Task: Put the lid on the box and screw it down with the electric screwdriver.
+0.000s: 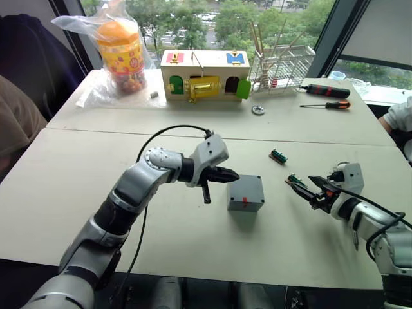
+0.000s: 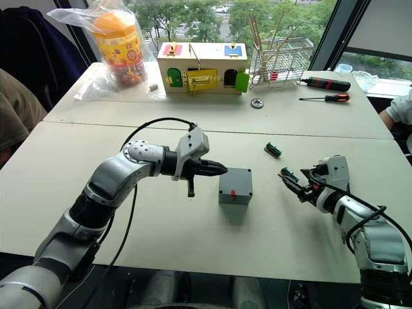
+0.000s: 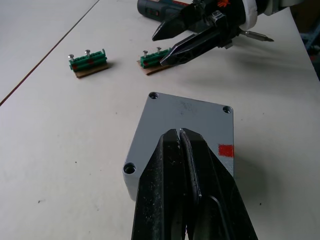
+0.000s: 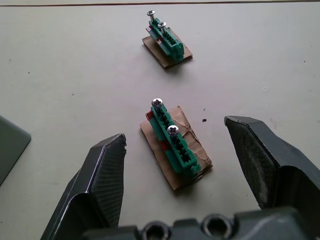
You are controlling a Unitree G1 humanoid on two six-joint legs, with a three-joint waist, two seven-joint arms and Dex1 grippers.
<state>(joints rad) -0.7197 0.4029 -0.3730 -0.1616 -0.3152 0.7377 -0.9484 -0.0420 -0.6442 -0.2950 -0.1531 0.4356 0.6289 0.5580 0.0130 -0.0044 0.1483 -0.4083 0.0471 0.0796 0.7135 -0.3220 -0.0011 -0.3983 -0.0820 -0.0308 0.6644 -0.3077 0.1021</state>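
Grey moulded plastic box (image 1: 245, 192), cube-like with slightly rounded edges, sits near the middle of the pale matte table (image 1: 77, 187). A flat grey lid (image 3: 185, 117) is already on top of it, smooth-faced, with round recessed screw holes at the corners. A small red mark shows on the box's near side wall.

Left gripper (image 1: 233, 175): two black, tapered fingers pressed together tip to tip, nothing between them. Tips hover at the box's left upper edge; contact with the lid cannot be resolved. A black cable arcs over the silver forearm.

Right gripper (image 4: 175, 145): ribbed black fingers spread wide apart, straddling a green plastic terminal block (image 4: 172, 142) mounted on a scrap of brown cardboard, two silver pan-head screws standing up from it. Fingers are not touching it. A second, matching green terminal block (image 4: 165, 37) lies farther off, also on cardboard.

In the left wrist view, a dark cylindrical body with a thin metal bit (image 3: 252, 34) lies on the table behind the right gripper; apparently the electric screwdriver, largely hidden.

Far side of the table: wooden box with coloured doors (image 1: 205, 75), wire rack (image 1: 283, 67), two hand screwdrivers (image 1: 325, 96), a bagged orange-lidded jar (image 1: 120, 48), a small metal ring (image 1: 258, 110).
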